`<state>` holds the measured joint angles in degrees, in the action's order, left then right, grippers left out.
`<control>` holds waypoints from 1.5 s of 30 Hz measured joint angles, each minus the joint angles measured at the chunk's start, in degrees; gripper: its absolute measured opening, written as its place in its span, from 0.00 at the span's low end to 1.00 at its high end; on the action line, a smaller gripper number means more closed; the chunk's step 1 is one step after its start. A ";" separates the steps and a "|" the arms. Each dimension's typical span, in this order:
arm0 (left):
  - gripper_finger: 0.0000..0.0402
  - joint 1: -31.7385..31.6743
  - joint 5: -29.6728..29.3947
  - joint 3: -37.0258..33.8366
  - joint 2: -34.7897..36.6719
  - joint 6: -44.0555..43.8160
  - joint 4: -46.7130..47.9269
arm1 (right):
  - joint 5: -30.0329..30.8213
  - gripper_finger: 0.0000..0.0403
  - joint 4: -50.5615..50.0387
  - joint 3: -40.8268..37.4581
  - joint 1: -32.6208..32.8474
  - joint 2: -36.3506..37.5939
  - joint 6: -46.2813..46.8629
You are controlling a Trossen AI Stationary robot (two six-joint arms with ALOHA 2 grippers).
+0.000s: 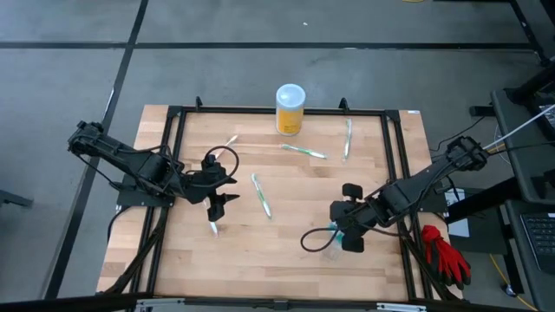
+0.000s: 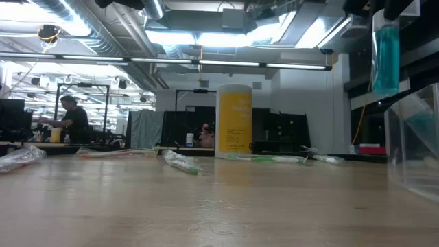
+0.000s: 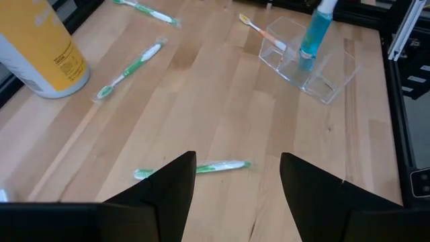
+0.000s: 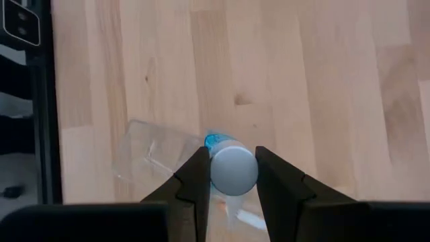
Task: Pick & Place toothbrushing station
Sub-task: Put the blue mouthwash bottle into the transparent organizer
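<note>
My right gripper (image 1: 340,232) is shut on the teal-blue tube (image 2: 386,55), which hangs over the clear plastic cup (image 2: 415,151) near the table's front right. A pale toothbrush (image 3: 262,30) lies at the cup; whether it is inside, I cannot tell. Other toothbrushes lie flat on the wood at mid-table (image 1: 261,195), toward the far side (image 1: 303,151) and at the far right (image 1: 348,137). My left gripper (image 1: 232,191) is open and empty at mid-left, with the mid-table toothbrush (image 3: 195,168) lying ahead of its fingers. My right gripper pinches the tube's white cap (image 4: 234,168) between its two fingers (image 4: 195,178), which come from above and point down. The tube hangs upright below them, cap up, lifted clear of the table. Its lower end (image 3: 306,62) is at the cup's mouth.
The yellow jar with a white lid (image 1: 290,109) stands at the far middle of the table. A black frame (image 1: 173,121) runs round the wooden top. A red glove (image 1: 447,253) lies off the table's front right. A short toothbrush (image 1: 213,227) lies close by my left gripper.
</note>
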<state>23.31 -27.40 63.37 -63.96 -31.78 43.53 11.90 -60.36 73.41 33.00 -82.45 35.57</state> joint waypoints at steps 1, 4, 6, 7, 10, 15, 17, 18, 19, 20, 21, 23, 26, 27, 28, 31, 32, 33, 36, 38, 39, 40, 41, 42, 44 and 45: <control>0.53 0.00 0.00 0.00 0.00 0.04 0.02 | 0.26 0.24 -0.60 0.00 0.27 0.28 0.24; 0.53 -0.09 0.00 -0.02 0.00 0.42 0.02 | 0.30 0.24 -1.46 0.00 0.90 0.49 0.37; 0.53 -0.17 0.00 -0.02 0.00 0.42 0.04 | 0.34 0.24 -1.64 0.00 1.18 0.48 0.58; 0.53 -0.17 -0.04 -0.02 0.00 0.42 0.04 | 0.49 0.24 -1.63 0.00 1.30 0.48 0.84; 0.53 -0.17 -0.04 -0.02 0.00 0.44 0.06 | 0.42 0.24 -2.14 0.00 1.37 0.49 1.64; 0.53 -0.16 -0.07 -0.02 0.00 0.88 0.07 | -1.44 0.24 -3.64 0.04 3.12 0.48 3.25; 0.53 -0.16 -0.07 -0.02 0.00 0.93 0.09 | -2.40 0.24 -4.40 0.09 4.11 0.48 4.75; 0.53 -0.15 -0.07 -0.02 0.00 0.95 0.07 | -2.68 0.24 -4.84 0.09 4.65 0.48 5.68; 0.53 -0.16 -0.08 -0.04 0.00 0.98 0.09 | -3.08 0.24 -5.01 0.09 5.26 0.48 6.64; 0.53 -0.16 -0.09 -0.03 0.00 0.99 0.09 | -3.35 0.24 -5.08 0.09 5.90 0.50 7.65; 0.53 -0.17 -0.09 -0.04 0.00 1.00 0.10 | -3.35 0.24 -5.28 0.09 6.57 0.50 8.60; 0.53 -0.17 -0.11 -0.04 0.00 1.09 0.11 | -2.85 0.24 -5.37 0.09 7.53 0.50 10.25; 0.53 -0.17 -0.11 -0.04 0.00 1.30 0.13 | -0.30 0.24 -5.42 0.84 7.80 0.48 10.93; 0.53 -0.16 -0.11 -0.04 0.00 1.30 0.11 | 0.85 0.24 -5.26 1.16 7.66 0.50 10.93; 0.53 -0.17 -0.11 -0.04 0.00 1.28 0.11 | 1.97 0.24 -5.31 1.31 7.35 0.50 10.93; 0.53 -0.17 -0.10 -0.04 0.00 1.22 0.11 | 3.23 0.24 -6.95 1.33 6.69 0.50 10.70; 0.53 -0.16 -0.09 -0.04 0.00 1.13 0.11 | 3.56 0.24 -7.16 1.33 6.52 0.50 10.63; 0.53 -0.16 -0.08 -0.04 0.00 0.88 0.12 | 4.01 0.24 -7.23 1.33 6.39 0.50 10.61; 0.53 -0.16 -0.07 -0.04 0.00 0.08 0.11 | 5.29 0.24 -7.48 1.33 5.77 0.50 10.70; 0.53 -0.16 -0.07 -0.04 0.00 -0.42 0.11 | 5.89 0.24 -7.60 1.33 5.22 0.50 11.44; 0.53 -0.17 -0.07 -0.04 0.00 -0.47 0.10 | 6.42 0.24 -7.56 1.33 4.93 0.50 11.91; 0.53 -0.17 -0.07 -0.04 0.00 -0.50 0.11 | 6.97 0.24 -7.51 1.33 4.71 0.50 12.16; 0.53 -0.17 -0.09 -0.04 0.00 -0.50 0.09 | 7.50 0.24 -7.37 1.33 4.50 0.50 12.23; 0.53 -0.15 -0.09 -0.04 0.00 -0.48 0.09 | 8.07 0.24 -7.25 1.33 4.30 0.50 12.24; 0.53 -0.17 -0.11 -0.04 0.00 -0.50 0.09 | 8.77 0.24 -6.89 1.33 3.94 0.50 12.18; 0.53 -0.16 -0.29 -0.04 0.00 -0.49 0.09 | 8.89 0.24 -6.51 1.33 3.75 0.50 12.13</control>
<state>23.15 -27.69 63.33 -63.96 -32.27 43.62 20.80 -66.87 74.74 36.75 -81.95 47.70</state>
